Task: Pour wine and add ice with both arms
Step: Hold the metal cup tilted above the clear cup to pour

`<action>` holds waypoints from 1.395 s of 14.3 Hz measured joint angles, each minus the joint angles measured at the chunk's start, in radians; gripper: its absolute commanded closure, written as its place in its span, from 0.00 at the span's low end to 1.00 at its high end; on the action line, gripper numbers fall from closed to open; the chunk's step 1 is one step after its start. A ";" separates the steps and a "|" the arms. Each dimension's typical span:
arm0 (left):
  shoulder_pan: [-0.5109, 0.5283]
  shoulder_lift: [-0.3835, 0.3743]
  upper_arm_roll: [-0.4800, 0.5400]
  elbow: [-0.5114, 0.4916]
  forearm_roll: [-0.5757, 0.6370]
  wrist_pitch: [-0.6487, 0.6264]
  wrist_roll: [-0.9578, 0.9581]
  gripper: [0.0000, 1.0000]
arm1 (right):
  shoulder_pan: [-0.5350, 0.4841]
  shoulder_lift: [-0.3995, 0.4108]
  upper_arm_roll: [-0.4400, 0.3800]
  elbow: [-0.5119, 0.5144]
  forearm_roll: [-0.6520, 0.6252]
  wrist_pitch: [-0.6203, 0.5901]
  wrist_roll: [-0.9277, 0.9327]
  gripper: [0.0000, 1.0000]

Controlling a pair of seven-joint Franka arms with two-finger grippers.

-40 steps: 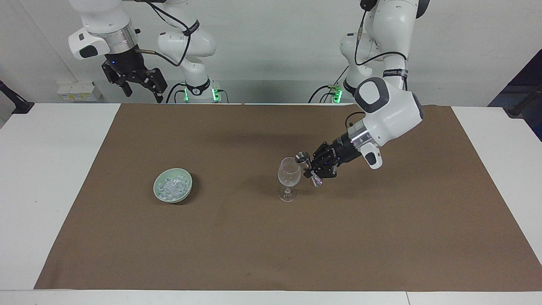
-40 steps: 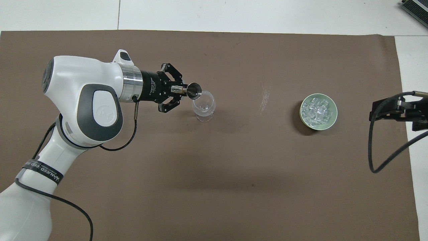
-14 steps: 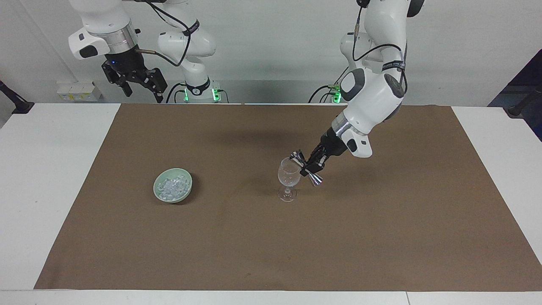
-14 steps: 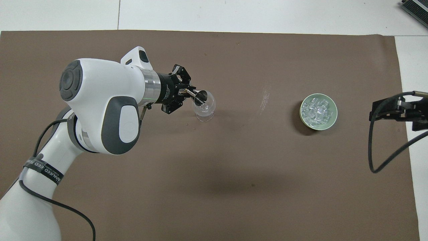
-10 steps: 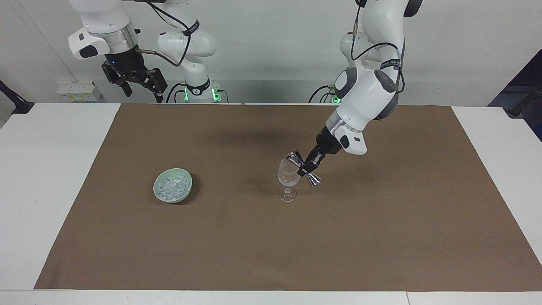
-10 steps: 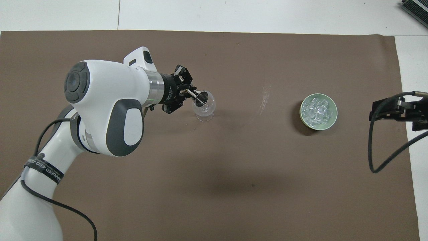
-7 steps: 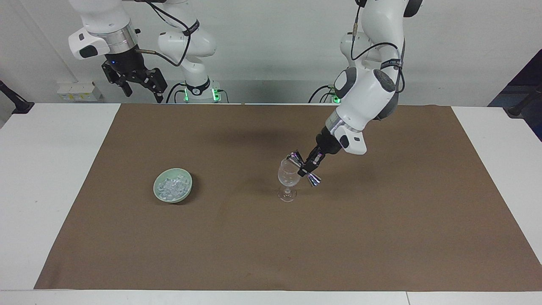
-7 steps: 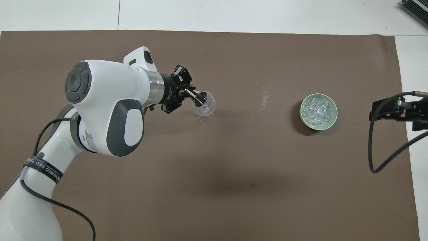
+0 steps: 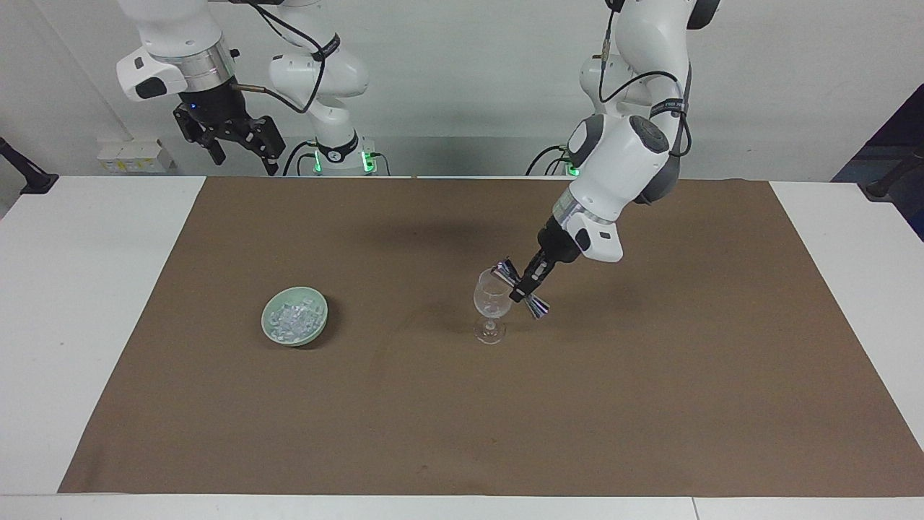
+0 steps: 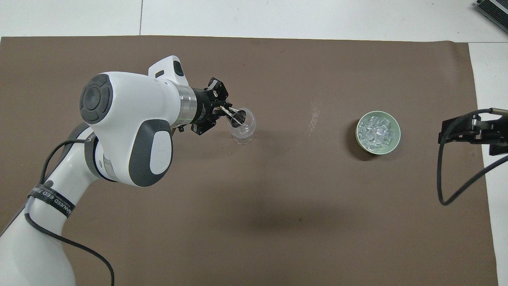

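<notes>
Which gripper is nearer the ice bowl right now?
Right. The right gripper waits raised at its own end of the table, where the ice bowl sits. The left gripper tips a jigger over the wine glass, mid-table.

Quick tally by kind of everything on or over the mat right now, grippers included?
Grippers: 2, the left gripper shut on the jigger, tipped over the wine glass; the right gripper open, waiting up at the right arm's end.
Jiggers: 1
Wine glasses: 1
Bowls: 1, the green bowl holding ice.
Total: 5
</notes>
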 measured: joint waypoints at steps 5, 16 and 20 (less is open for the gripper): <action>0.000 0.000 0.001 0.000 0.000 0.005 0.000 1.00 | 0.000 0.000 0.000 0.000 0.000 0.000 0.000 0.00; 0.000 0.000 0.008 0.000 0.047 0.025 0.000 1.00 | 0.000 0.000 0.000 0.000 0.000 0.000 0.000 0.00; 0.000 0.000 0.007 0.000 0.057 0.032 0.000 1.00 | 0.000 0.000 0.000 0.000 0.000 0.000 0.000 0.00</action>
